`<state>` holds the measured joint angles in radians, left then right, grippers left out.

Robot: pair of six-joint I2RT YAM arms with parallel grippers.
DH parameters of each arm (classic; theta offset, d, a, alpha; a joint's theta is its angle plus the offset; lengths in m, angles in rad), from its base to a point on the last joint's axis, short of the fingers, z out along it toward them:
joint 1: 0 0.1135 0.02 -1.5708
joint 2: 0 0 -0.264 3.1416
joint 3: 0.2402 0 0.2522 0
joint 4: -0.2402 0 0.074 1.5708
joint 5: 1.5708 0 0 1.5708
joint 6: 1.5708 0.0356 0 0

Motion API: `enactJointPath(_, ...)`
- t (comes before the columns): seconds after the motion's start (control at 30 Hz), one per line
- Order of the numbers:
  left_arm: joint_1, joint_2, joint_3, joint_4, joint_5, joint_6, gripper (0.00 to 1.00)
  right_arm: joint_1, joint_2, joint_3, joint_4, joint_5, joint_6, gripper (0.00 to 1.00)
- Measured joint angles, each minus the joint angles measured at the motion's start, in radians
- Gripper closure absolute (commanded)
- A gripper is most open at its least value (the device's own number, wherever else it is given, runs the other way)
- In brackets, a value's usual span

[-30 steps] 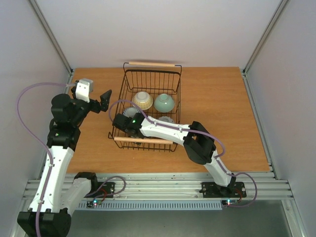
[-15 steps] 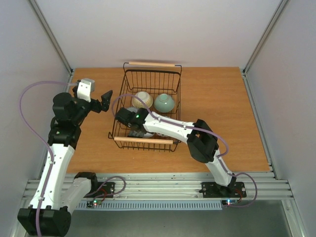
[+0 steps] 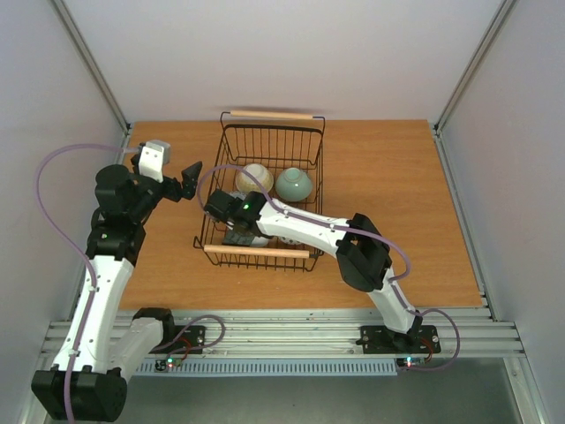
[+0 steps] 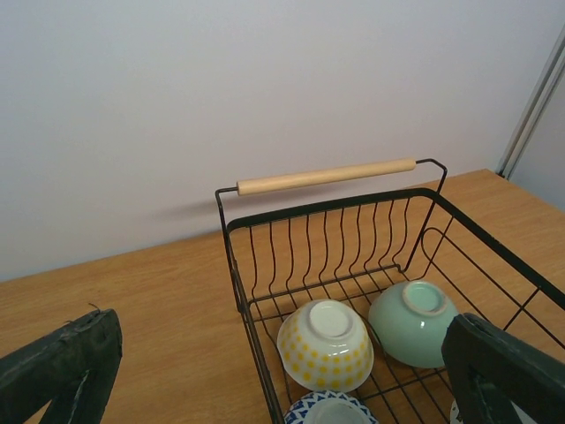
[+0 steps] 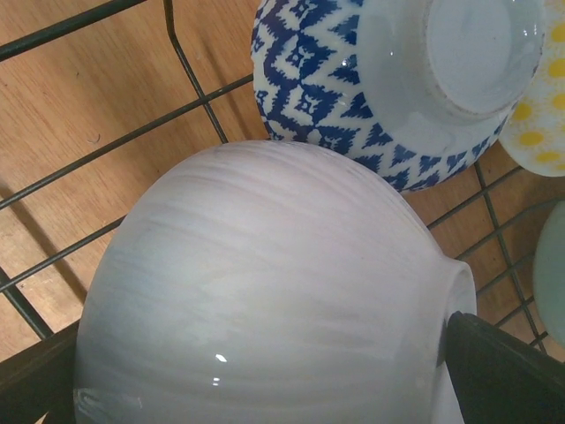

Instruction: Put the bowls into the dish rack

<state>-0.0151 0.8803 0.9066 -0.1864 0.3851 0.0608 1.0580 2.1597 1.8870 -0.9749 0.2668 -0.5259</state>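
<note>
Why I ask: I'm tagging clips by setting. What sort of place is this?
Probably a robot test cell, not a kitchen: plain white walls box in a wooden table, and the arms are bolted to a metal rail.

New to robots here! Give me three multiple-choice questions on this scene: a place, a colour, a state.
1. Where is the yellow-dotted bowl? A) in the dish rack B) on the bare table C) in a gripper
2. What colour is the bowl beside it? A) red B) pale green C) black
3. The left gripper is: A) shut on a bowl B) shut, empty C) open, empty

Answers: 1 A, it sits upside down inside the wires; 2 B, the pale green bowl shows in the left wrist view; 3 C, its fingers stand wide apart, holding nothing.
</note>
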Motion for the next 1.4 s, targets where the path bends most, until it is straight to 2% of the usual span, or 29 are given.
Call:
enactJointPath(0.37, 0.0, 0.007, 0.0, 0.0, 0.0, 0.0, 0.01, 0.043, 0.006, -0.016, -0.024, 0.132, 0.04, 0.01)
enactJointPath(0.83, 0.0, 0.018, 0.0, -0.003, 0.0, 0.0, 0.01, 0.087, 0.022, -0.038, -0.158, 0.283, 0.064, 0.01)
enactJointPath(1.17, 0.0, 0.025, 0.0, -0.003, 0.001, 0.0, 0.01, 0.13, 0.062, 0.057, -0.317, 0.407, 0.09, 0.01)
enactJointPath(1.4, 0.0, 0.025, 0.0, -0.003, 0.002, 0.0, 0.01, 0.144, 0.072, 0.076, -0.362, 0.452, 0.099, 0.01)
